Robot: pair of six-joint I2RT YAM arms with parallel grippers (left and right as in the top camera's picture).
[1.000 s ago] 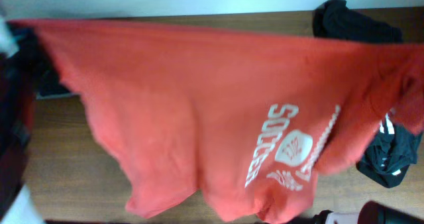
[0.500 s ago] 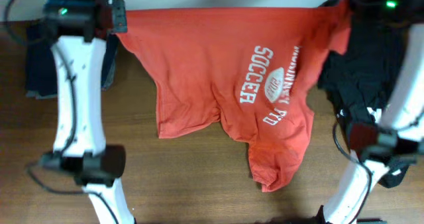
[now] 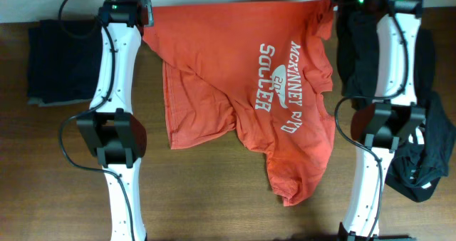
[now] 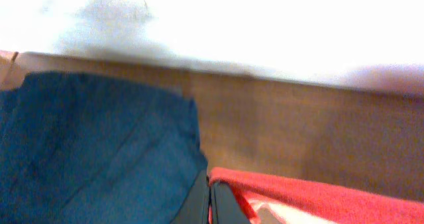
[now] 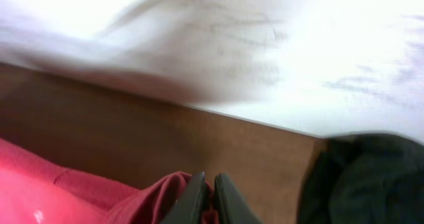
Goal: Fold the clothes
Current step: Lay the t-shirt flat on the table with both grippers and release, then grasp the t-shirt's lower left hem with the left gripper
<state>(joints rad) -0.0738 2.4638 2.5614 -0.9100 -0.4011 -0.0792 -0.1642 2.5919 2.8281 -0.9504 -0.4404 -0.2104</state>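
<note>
The red T-shirt (image 3: 214, 63) lies across the upper centre of the frame, its held edge running left to right along the top, its body spread toward the bottom. The left gripper (image 4: 211, 199) clamps the upper-left corner, the right gripper (image 5: 206, 189) the upper-right.

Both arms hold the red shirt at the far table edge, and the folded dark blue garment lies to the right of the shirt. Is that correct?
One thing is wrong: the folded dark blue garment lies to the left of the red shirt, not the right. The overhead view shows it. The rest stands.
</note>
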